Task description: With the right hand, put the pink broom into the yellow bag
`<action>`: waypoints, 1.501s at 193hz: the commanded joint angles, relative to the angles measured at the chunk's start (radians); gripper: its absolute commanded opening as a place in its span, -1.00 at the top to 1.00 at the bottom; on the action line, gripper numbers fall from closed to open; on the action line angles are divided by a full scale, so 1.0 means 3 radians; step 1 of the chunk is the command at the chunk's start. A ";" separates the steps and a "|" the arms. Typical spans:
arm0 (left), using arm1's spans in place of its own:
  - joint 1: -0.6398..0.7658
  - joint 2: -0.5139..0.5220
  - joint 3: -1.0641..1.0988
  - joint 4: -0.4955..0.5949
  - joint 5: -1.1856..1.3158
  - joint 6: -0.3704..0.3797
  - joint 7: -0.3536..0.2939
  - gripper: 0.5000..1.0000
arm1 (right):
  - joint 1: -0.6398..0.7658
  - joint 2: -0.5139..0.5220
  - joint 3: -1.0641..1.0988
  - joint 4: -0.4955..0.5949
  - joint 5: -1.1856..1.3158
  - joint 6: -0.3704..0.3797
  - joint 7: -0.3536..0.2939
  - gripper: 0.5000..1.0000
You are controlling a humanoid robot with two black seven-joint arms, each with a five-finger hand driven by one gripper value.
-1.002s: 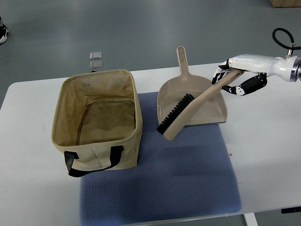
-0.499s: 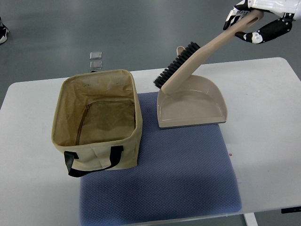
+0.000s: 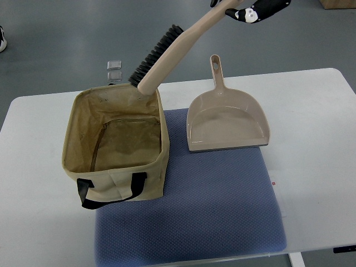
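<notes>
1. Top view: the right hand (image 3: 253, 10), at the top edge, is clamped on the handle end of the broom (image 3: 178, 47).
2. The broom looks stiff and light; its bristle head hangs left of the hand, above the yellow bag's (image 3: 114, 183) far right corner.
3. The dustpan (image 3: 227, 125) lies right of the bag.

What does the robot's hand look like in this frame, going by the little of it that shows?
Only part of the right hand shows, at the picture's top edge: black finger segments with small white patches at the joints and tips. Its arm and any cables are cut off by the frame. The left arm is out of view.
</notes>
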 commanded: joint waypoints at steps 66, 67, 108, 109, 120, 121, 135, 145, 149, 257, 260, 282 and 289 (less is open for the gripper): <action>-0.0001 0.0000 -0.0002 0.0000 0.0000 0.0000 0.0000 -1.00 | -0.0290 0.1197 -0.0064 -0.0625 -0.0404 -0.0169 -0.0064 1.00; -0.0001 0.0000 -0.0002 0.0000 0.0000 0.0000 0.0000 -1.00 | -0.0290 0.1197 -0.0064 -0.0625 -0.0404 -0.0169 -0.0064 1.00; -0.0001 0.0000 -0.0002 0.0000 0.0000 0.0000 0.0000 -1.00 | -0.0525 0.1448 -0.0110 -0.0671 -0.0593 -0.0348 -0.0121 1.00; -0.0001 0.0000 -0.0002 0.0000 0.0000 0.0000 0.0000 -1.00 | -0.0525 0.1448 -0.0110 -0.0671 -0.0593 -0.0348 -0.0121 1.00; -0.0001 0.0000 -0.0002 0.0000 0.0000 0.0000 0.0000 -1.00 | -0.0561 0.1453 -0.0110 -0.0671 -0.0593 -0.0379 -0.0121 0.80; -0.0001 0.0000 -0.0002 0.0000 0.0000 0.0000 0.0000 -1.00 | -0.0561 0.1453 -0.0110 -0.0671 -0.0593 -0.0379 -0.0121 0.80; -0.0001 0.0000 -0.0002 0.0000 0.0000 0.0000 0.0000 -1.00 | -0.0582 0.1443 -0.0095 -0.0666 -0.0588 -0.0389 -0.0121 0.38; -0.0001 0.0000 -0.0002 0.0000 0.0000 0.0000 0.0000 -1.00 | -0.0587 0.1438 -0.0090 -0.0666 -0.0563 -0.0389 -0.0121 0.06; -0.0001 0.0000 -0.0002 0.0000 0.0000 0.0000 0.0000 -1.00 | -0.0587 0.1432 -0.0085 -0.0666 -0.0547 -0.0389 -0.0121 -0.06; -0.0001 0.0000 -0.0002 0.0000 0.0000 0.0000 0.0000 -1.00 | -0.1083 0.1233 0.0913 -0.0661 0.0000 -0.0486 -0.0105 -0.43; -0.0001 0.0000 -0.0002 0.0000 0.0000 0.0000 0.0000 -1.00 | -0.1134 0.1233 0.0953 -0.0666 0.0030 -0.0502 -0.0105 -0.43; -0.0001 0.0000 -0.0002 0.0000 0.0000 0.0000 0.0000 -1.00 | -0.1594 0.1238 0.1429 -0.0707 0.0378 -0.0640 -0.0059 -0.43; -0.0001 0.0000 -0.0002 0.0000 0.0000 0.0000 0.0000 -1.00 | -0.1712 0.1238 0.1577 -0.0727 0.0496 -0.0675 -0.0044 -0.43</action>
